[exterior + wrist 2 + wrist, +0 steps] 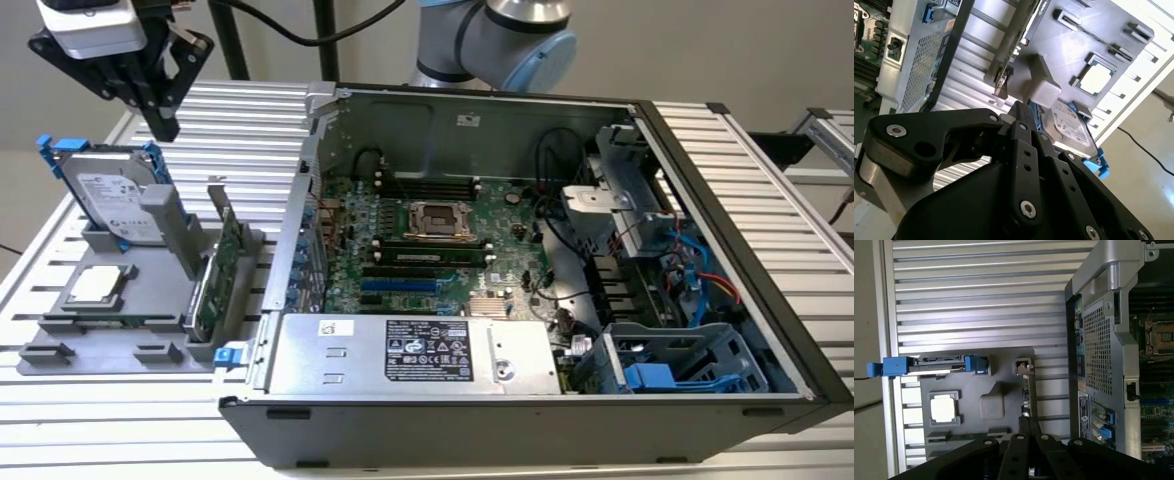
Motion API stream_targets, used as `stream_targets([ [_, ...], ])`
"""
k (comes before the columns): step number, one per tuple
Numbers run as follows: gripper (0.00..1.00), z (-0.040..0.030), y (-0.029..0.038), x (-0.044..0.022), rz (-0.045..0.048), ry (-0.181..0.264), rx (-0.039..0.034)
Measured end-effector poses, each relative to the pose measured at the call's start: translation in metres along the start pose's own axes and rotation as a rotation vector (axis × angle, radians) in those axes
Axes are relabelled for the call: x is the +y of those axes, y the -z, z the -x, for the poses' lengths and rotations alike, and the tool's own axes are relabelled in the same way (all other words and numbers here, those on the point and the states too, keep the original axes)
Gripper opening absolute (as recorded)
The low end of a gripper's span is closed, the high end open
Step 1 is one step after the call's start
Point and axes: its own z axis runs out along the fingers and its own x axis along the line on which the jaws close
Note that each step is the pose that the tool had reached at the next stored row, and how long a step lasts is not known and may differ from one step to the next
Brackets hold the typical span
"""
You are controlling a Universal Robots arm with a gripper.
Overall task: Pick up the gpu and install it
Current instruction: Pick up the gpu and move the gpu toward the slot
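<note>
Fingers [1024, 150] of the gripper [163, 130] look pressed together on nothing, hanging above the hard drive [114, 195] at about 10 o'clock in the exterior view. Toward 5 o'clock from the gripper, the gpu [218, 265] stands on edge in the grey holder [54, 355], untouched. Farther off, at 3 o'clock of the holder, the open computer case [747, 250] shows card slots [400, 285] that appear bare. By my reading, 0 of 2 steps are done: pickup and installation both remain.
</note>
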Motion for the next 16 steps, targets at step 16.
stream_targets([
  [16,0.0,0.005,0.0007,-0.0195,-0.001,-0.001,0.0138],
])
